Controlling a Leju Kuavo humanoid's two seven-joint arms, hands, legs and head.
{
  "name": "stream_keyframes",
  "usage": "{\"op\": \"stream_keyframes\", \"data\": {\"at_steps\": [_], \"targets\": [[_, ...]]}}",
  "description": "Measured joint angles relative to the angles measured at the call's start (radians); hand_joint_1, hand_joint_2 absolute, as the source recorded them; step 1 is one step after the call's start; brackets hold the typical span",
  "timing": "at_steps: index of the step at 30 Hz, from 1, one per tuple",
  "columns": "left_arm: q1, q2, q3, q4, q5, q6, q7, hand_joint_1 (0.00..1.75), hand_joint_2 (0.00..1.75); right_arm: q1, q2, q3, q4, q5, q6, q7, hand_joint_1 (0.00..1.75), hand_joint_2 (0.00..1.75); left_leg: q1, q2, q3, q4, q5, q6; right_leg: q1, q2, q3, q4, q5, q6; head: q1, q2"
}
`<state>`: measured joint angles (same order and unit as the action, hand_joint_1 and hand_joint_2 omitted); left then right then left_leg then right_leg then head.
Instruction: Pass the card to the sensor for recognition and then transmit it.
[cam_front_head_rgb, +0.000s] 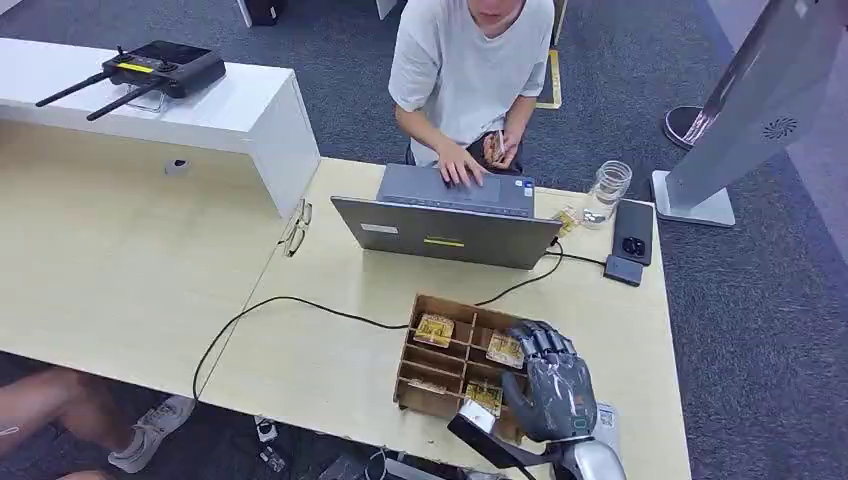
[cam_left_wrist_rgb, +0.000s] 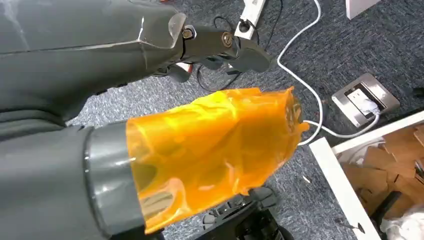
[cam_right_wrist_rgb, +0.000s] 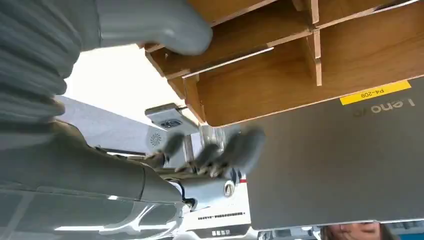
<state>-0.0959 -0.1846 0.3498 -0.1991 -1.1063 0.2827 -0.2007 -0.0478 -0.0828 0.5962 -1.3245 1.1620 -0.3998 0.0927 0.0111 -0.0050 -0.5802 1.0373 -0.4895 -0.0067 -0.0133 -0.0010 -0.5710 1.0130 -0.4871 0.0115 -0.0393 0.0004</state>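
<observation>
One wooden table (cam_front_head_rgb: 300, 350) | grey carpet (cam_front_head_rgb: 760, 330) | laptop (cam_front_head_rgb: 445, 232) open

Cards in a wooden divided tray (cam_front_head_rgb: 424, 372) on the light tabletop: one yellow-patterned card (cam_front_head_rgb: 435, 329) lies flat in a far compartment, another (cam_front_head_rgb: 504, 349) to its right, and a third (cam_front_head_rgb: 484, 396) in a nearer compartment.

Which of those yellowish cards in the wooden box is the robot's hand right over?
The card in the box's right-hand column, far row: the right hand hangs against it. The card further left lies well apart.
</observation>
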Motion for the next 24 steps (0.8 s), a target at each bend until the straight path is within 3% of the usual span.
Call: {"op": "stream_keyframes", "data": {"at_steps": [2, 7, 24], "targets": [[0.0, 0.0, 0.0, 0.0, 0.0, 0.0, 0.0, 0.0, 0.0, 0.0, 0.0, 0.0, 0.0, 0.0, 0.0, 0.0, 1.54, 1.75, 0.0, 0.0, 0.0, 0.0, 0.0, 0.0, 0.0, 0.0, 0.0, 0.0, 0.0, 0.0, 0.0, 0.0], [0.0, 0.0, 0.0, 0.0, 0.0, -0.001, 0.0, 0.0, 0.0, -0.003, 0.0, 0.0, 0.0, 0.0, 0.0, 0.0, 1.57, 1.75, 0.0, 0.0, 0.0, 0.0, 0.0, 0.0, 0.0, 0.0, 0.0, 0.0, 0.0, 0.0, 0.0, 0.0], [0.0, 0.0, 0.0, 0.0, 0.008, 0.0, -0.001, 0.0, 0.0, -0.007, 0.0, 0.0, 0.014, 0.0, -0.008, -0.003, 1.55, 1.75, 0.0, 0.0, 0.0, 0.0, 0.0, 0.0, 0.0, 0.0, 0.0, 0.0, 0.0, 0.0, 0.0, 0.0]]}}
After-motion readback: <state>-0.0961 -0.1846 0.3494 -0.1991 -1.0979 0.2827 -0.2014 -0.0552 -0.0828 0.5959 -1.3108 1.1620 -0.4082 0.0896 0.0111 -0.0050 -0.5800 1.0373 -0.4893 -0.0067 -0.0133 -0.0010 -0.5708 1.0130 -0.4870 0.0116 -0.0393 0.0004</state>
